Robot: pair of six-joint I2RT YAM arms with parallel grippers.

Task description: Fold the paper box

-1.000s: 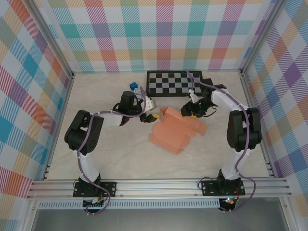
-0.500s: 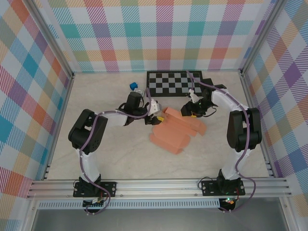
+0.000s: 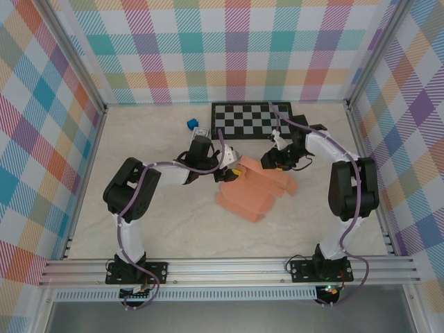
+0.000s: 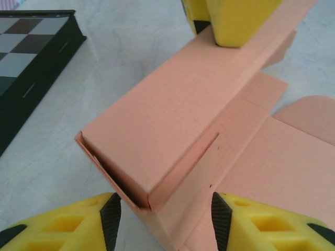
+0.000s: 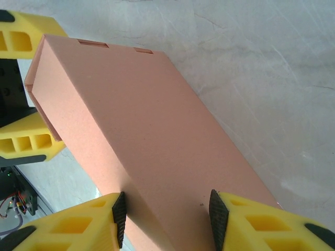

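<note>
Item: box (image 3: pixel 251 189), salmon card, centre of the top view on the table (image 3: pixel 180 229). It is part folded, with one long hollow sleeve raised and flat flaps spread below and to the right. The sleeve's open end, centre-left in my left wrist view, is dark inside, and I cannot make out any contents. My left gripper (image 4: pixel 163 209) straddles that end, its fingers cut off by the bottom edge; I cannot tell whether it pinches. My right gripper (image 5: pixel 165 209) is clamped across the sleeve partway along, a pad on each side, fingers cropped at the bottom edge. From above, my right gripper covers part of the sleeve's upper edge. Board (image 3: pixel 251 120), chequered, upper centre. Cube (image 3: pixel 189 124), blue, just left of the board.
</note>
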